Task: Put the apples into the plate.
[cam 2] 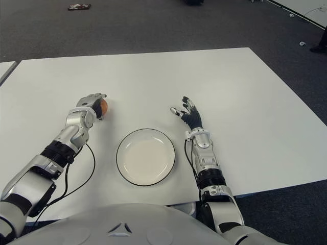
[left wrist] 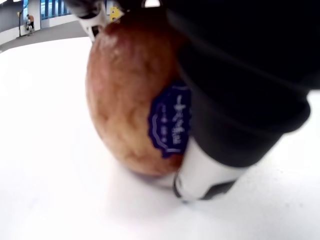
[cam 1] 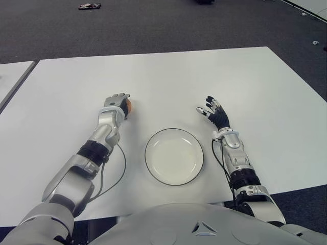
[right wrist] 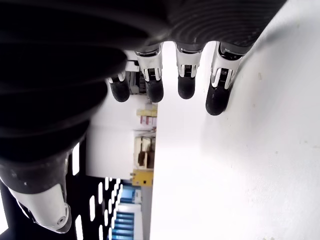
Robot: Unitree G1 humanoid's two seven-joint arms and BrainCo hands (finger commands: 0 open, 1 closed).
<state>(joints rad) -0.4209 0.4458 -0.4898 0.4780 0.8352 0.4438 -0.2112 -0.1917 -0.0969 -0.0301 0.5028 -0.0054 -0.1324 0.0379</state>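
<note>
Apple [left wrist: 135, 95] upright in left robot hand [cam 1: 116, 105], beside plate [cam 1: 174, 155].

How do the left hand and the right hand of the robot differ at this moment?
1. The left hand has its fingers open around an apple; the right hand holds nothing.
2. The left hand shows to the left of the plate, the right hand to its right.

Both show above the white table, slightly beyond the plate.
</note>
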